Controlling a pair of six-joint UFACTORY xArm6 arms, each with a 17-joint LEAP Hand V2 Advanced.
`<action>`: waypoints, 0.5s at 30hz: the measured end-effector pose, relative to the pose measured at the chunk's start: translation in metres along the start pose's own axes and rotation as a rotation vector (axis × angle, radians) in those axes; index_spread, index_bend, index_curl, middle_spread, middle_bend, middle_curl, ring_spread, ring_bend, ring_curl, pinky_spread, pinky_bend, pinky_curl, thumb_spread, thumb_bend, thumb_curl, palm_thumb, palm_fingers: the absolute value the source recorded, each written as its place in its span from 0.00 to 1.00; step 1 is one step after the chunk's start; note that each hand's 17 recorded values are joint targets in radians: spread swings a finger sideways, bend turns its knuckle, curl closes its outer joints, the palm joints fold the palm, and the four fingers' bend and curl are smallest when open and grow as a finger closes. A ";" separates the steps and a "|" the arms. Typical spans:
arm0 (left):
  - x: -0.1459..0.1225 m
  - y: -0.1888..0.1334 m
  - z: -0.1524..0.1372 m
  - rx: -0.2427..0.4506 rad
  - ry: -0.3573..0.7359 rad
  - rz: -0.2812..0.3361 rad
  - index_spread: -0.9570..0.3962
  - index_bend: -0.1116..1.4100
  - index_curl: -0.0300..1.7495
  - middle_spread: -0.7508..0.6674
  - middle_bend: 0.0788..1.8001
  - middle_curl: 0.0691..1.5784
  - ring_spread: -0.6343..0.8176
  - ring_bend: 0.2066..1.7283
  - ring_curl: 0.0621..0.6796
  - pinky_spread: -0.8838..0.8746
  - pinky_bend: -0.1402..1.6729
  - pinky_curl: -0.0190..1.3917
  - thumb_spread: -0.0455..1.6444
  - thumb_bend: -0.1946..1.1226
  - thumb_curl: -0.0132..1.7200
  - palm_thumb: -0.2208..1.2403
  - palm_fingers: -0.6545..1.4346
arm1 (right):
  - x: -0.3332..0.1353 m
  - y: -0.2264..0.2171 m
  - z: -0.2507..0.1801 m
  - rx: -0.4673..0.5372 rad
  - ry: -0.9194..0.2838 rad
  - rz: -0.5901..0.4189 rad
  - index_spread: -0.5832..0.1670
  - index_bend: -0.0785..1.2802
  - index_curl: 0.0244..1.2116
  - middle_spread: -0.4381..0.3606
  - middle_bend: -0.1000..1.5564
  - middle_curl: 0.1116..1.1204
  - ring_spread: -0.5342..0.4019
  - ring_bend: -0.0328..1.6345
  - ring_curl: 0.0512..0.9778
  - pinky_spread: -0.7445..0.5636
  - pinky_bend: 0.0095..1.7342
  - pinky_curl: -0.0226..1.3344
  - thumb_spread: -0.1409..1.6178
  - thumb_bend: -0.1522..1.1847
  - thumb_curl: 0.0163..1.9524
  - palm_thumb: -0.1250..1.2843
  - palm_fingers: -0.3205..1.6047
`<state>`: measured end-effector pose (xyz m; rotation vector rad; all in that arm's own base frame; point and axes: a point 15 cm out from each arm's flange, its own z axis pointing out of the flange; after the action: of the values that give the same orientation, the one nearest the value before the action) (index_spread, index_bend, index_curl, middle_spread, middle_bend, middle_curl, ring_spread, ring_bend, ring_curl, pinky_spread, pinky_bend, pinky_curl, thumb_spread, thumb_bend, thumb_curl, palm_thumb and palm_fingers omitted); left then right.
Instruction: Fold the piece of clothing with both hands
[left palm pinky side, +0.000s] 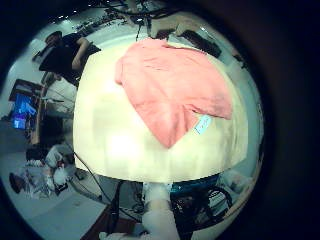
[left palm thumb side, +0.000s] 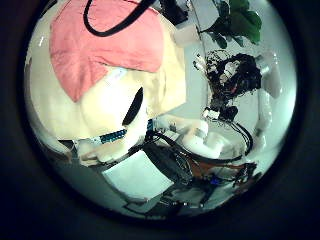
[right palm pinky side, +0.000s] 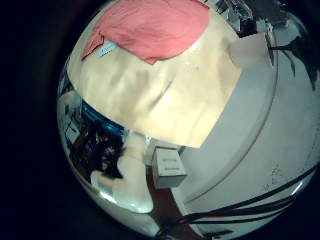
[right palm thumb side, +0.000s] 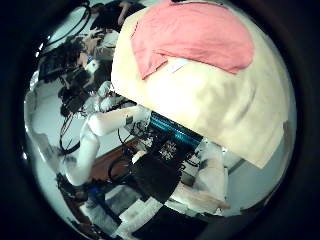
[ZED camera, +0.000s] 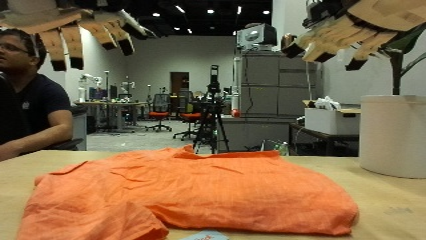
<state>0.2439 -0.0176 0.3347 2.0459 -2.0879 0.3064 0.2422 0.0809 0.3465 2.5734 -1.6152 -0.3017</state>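
An orange garment (ZED camera: 200, 190) lies spread flat on the pale wooden table (ZED camera: 393, 215), with one lower corner folded over toward the front and a small white tag (ZED camera: 207, 236) at its near edge. My left hand (ZED camera: 80, 25) hangs high above the table over one end of the garment, fingers relaxed and open, holding nothing. My right hand (ZED camera: 353, 30) hangs just as high over the other end, also open and holding nothing. The palm views show the whole garment (left palm pinky side: 175, 85) (right palm thumb side: 195, 35) (right palm pinky side: 150, 28) (left palm thumb side: 95, 45) far below on the table.
A tall white pot (ZED camera: 394, 135) stands at the table's edge below the right hand, with a white box (ZED camera: 326, 120) behind it. Bare table (left palm pinky side: 120, 130) stretches beside and in front of the garment.
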 end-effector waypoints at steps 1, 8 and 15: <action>-0.001 0.001 0.000 -0.001 0.000 -0.002 0.66 0.20 0.25 0.59 0.10 0.19 0.75 0.07 0.21 0.76 0.17 0.16 0.61 0.13 0.20 0.39 0.48 | 0.000 0.000 0.000 0.000 0.000 0.000 0.34 0.21 0.30 0.63 0.17 0.18 0.84 0.14 0.20 0.87 0.10 0.21 0.75 0.10 0.11 0.26 0.33; -0.002 0.001 0.000 -0.002 0.001 -0.012 0.66 0.20 0.25 0.58 0.10 0.19 0.74 0.07 0.21 0.76 0.18 0.16 0.62 0.13 0.20 0.38 0.48 | -0.001 0.001 0.000 -0.001 -0.002 0.000 0.35 0.22 0.30 0.64 0.17 0.18 0.84 0.14 0.20 0.87 0.10 0.21 0.76 0.10 0.11 0.28 0.33; -0.001 0.002 0.004 -0.011 0.003 -0.014 0.66 0.20 0.25 0.56 0.11 0.20 0.73 0.07 0.20 0.76 0.18 0.16 0.62 0.13 0.20 0.38 0.48 | 0.001 0.002 0.000 -0.001 -0.001 0.004 0.36 0.22 0.31 0.65 0.17 0.18 0.84 0.14 0.19 0.87 0.10 0.21 0.77 0.10 0.11 0.29 0.33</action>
<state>0.2417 -0.0173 0.3306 2.0523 -2.0676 0.2955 0.2408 0.0796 0.3465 2.5698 -1.6194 -0.3034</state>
